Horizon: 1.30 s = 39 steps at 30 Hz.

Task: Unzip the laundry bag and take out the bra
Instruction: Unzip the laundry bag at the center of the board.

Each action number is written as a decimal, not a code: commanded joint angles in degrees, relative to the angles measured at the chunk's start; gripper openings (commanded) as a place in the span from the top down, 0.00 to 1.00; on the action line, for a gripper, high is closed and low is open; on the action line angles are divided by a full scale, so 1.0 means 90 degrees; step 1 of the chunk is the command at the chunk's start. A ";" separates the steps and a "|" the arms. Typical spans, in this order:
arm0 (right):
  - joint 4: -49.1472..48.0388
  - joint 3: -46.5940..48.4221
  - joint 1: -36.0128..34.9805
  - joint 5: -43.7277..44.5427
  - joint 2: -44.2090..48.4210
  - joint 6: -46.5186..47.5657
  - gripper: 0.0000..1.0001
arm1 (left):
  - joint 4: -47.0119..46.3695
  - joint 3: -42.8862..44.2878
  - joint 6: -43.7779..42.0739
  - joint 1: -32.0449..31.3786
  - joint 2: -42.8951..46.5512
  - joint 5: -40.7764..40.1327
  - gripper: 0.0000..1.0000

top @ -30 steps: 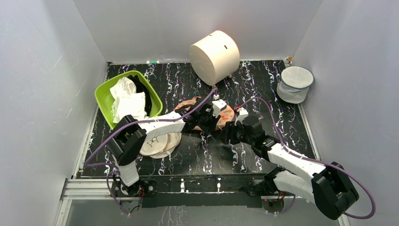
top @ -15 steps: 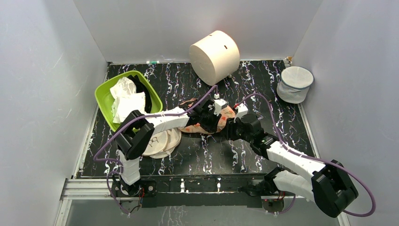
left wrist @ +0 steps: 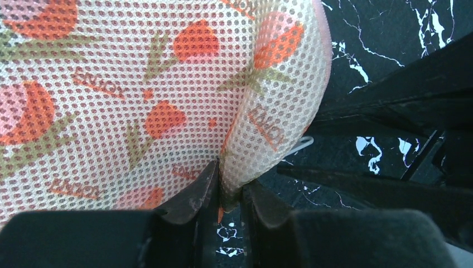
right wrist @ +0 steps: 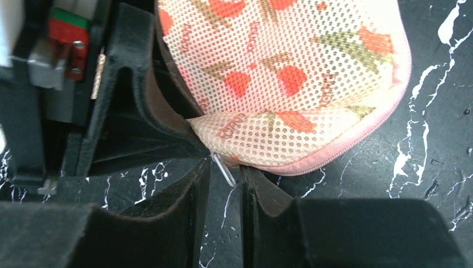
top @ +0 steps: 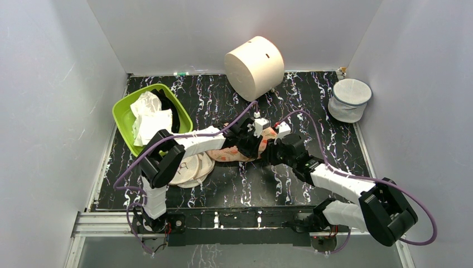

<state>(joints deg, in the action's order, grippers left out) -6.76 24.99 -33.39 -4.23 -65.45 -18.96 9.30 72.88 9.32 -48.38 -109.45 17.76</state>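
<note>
Laundry bag (top: pixel 226 156) lies mid-desk (top: pixel 312 106), zipped. Left gripper (left wrist: pixel 230 192) is pinched shut on a fold of its mesh, which looks soft, light and crumply, so anchor there. Right gripper (right wrist: pixel 225 174) is nearly closed round the thin zipper pull (right wrist: pixel 222 164) — likely slippery, can't tell if it's clamped.

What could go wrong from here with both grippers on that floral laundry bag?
The right gripper has only the thin zipper pull between its tips; it could slip out. The left gripper pinches just a small fold of the laundry bag, so the bag may drag instead of unzipping.
</note>
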 commanded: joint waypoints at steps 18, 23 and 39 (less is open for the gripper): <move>0.0383 -0.0098 0.0443 0.2326 0.0881 -0.0797 1.00 | 0.0539 0.0254 -0.0601 -0.0038 0.0222 -0.0282 0.78; 0.0854 0.0079 0.0638 0.2389 0.0727 -0.1042 1.00 | 0.0701 0.0222 -0.1080 -0.0199 0.0358 -0.0986 0.82; -0.0087 -0.0858 0.0897 -0.0509 0.1407 -0.0375 1.00 | -0.1699 -0.1633 -0.1090 -0.0855 0.2150 -0.0945 0.26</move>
<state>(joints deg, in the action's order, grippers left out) -1.41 18.57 -25.39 -0.56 -54.41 -25.43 4.62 62.35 -4.49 -54.50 -96.75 8.38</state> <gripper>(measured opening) 0.010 0.723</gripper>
